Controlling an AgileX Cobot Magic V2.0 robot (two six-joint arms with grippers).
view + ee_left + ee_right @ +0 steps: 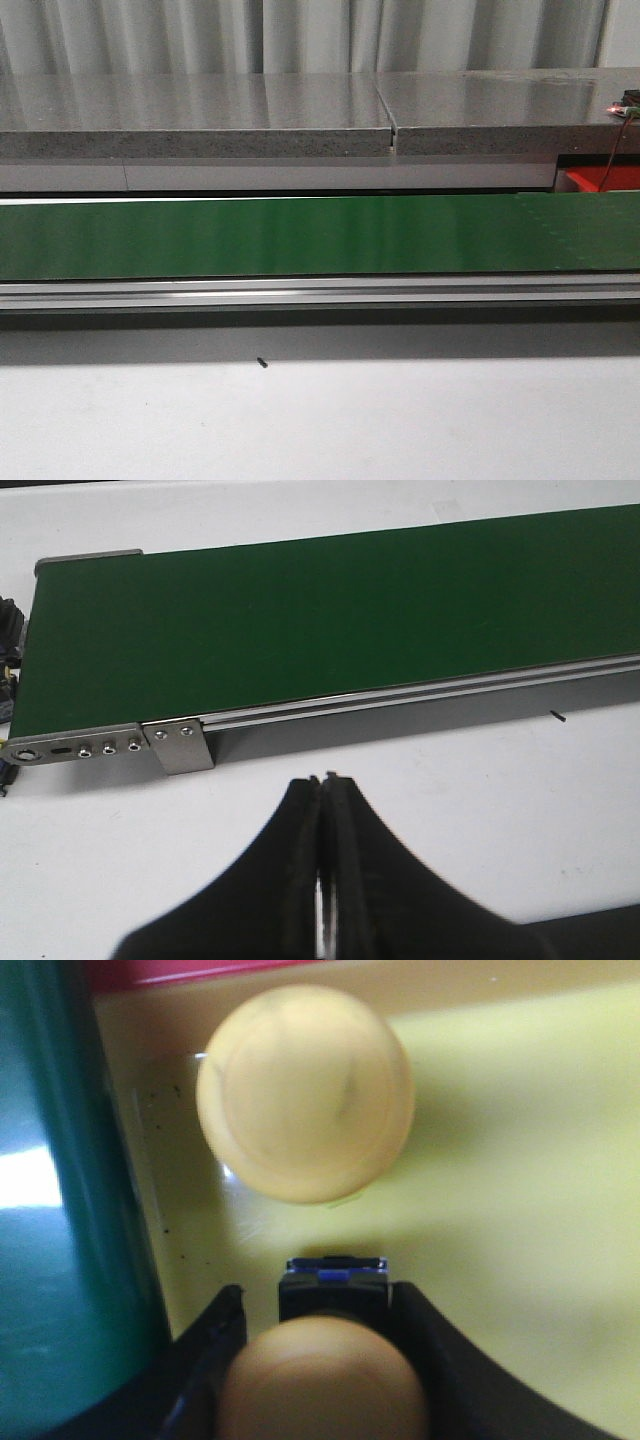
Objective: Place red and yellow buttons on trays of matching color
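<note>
yellow tray [520,1160]: right hand [320,1360] grips yellow button [322,1380].

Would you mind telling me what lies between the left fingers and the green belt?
Only bare white table and the belt's metal rail, in the left wrist view.

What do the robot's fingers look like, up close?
Only the wrist views show them. The left gripper has two black fingers that flare wide at the base and taper to thin tips, with a matte, rubbery look. The right gripper has similar black curved fingers. No cables or markings are visible, and the arms themselves are out of view.
</note>
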